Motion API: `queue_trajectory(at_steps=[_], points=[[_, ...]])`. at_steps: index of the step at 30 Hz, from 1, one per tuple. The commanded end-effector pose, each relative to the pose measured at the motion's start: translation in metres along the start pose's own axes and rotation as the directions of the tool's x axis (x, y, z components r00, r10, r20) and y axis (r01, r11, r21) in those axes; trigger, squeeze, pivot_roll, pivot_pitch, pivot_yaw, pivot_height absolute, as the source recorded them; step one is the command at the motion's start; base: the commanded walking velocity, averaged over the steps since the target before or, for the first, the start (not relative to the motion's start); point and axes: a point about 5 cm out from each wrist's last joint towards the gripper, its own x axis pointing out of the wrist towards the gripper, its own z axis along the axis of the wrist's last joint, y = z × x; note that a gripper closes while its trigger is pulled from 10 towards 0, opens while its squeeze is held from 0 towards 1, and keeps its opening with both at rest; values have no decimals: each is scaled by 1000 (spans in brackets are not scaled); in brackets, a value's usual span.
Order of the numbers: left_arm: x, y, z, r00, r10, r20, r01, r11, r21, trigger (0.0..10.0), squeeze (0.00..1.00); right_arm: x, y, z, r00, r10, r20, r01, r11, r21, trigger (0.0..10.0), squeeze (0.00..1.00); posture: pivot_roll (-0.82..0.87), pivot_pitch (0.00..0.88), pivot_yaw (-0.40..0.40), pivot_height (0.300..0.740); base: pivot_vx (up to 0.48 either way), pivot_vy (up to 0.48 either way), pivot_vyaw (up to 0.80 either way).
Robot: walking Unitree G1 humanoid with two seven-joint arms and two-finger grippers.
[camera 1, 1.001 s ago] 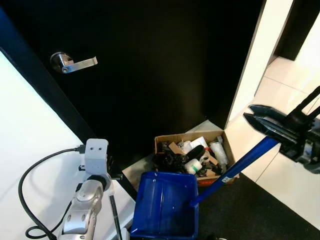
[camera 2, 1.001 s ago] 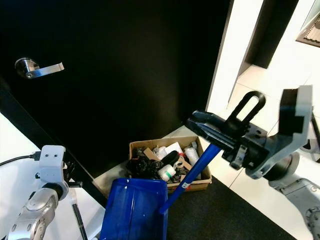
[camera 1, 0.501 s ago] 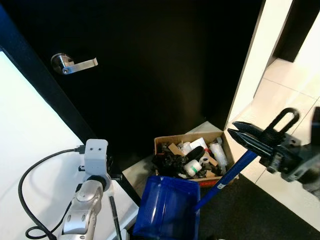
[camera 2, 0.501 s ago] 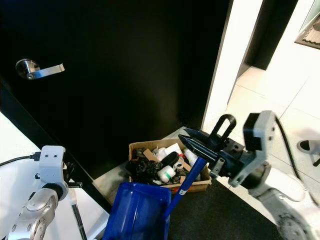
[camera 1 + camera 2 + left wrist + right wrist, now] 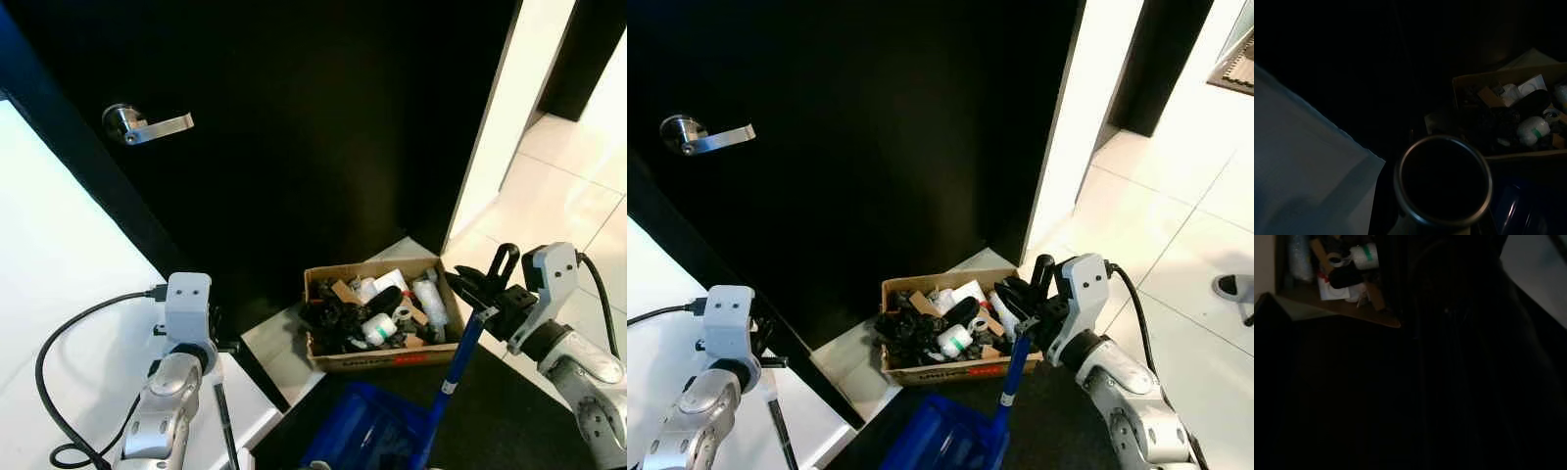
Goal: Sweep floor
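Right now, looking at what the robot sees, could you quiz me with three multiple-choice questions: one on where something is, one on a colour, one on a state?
1. Where does the cardboard box stand?
A. On the floor by the black door
B. On a table
C. On a shelf

2. What colour is the dustpan?
A. Red
B. Blue
C. Green

3. What is the right gripper doing?
A. Hanging idle
B. Turning the door handle
C. Gripping the dustpan's handle

Answers: 1 A, it sits on the floor at the door's foot. 2 B, pan and pole are blue. 3 C, its fingers close around the pole's top.

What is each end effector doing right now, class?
Left end effector: shut on a dark round pole.
Right end effector: shut on the blue dustpan handle.
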Motion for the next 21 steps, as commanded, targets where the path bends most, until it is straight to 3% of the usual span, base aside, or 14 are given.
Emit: queue_trajectory(at_steps=[1, 7, 13, 16, 21], points=[[-3, 13, -3, 999, 53, -6, -53, 998, 21, 10000, 0, 2, -7, 4, 1000, -30, 6, 30, 992, -126, 10000, 0, 37, 164, 126, 740, 0, 0, 0], [-4, 11, -5, 999, 50, -10, -50, 999, 21, 10000, 0, 16, -16, 13, 995, -69, 75, 85, 964, -251, 10000, 0, 40, 166, 126, 740, 0, 0, 0], [-4, 12, -5, 998, 55, -9, -55, 998, 20, 10000, 0, 34, -11, 9, 996, -43, 75, 67, 932, -356, 10000, 0, 49, 169, 124, 740, 0, 0, 0], [-7, 14, -6, 998, 64, -10, -63, 998, 17, 10000, 0, 40, -9, 16, 988, -76, 131, 131, 866, -482, 10000, 0, 55, 172, 118, 740, 0, 0, 0], [-9, 13, -8, 998, 66, -16, -65, 998, 15, 10000, 0, 40, -13, 23, 970, -128, 208, 219, 834, -506, 10000, 0, 54, 176, 117, 740, 0, 0, 0]])
